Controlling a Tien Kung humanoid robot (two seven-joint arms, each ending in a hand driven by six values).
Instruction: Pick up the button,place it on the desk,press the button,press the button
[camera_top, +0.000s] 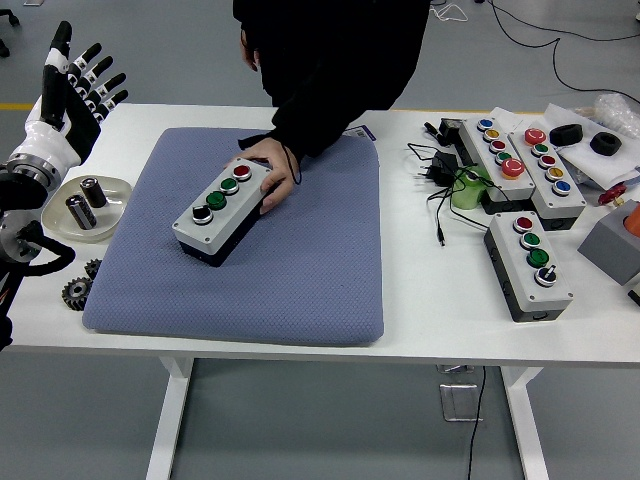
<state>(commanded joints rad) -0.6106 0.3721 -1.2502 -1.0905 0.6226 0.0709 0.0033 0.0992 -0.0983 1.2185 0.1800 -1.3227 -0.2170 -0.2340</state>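
Note:
A grey button box (218, 211) with a black knob, two green buttons and a red button lies slanted on the blue-grey mat (300, 270). A person's hand (268, 180) in a black sleeve grips the box's far end. My left hand (70, 85) is raised at the far left edge, off the mat, fingers spread and holding nothing. My right hand is out of sight.
A small dish (110, 200) with metal cylinders and two gears (80, 288) lie left of the mat. At the right stand three more button boxes (528, 262), a green object with cables (458, 185), black parts and an orange-topped grey block (615, 240).

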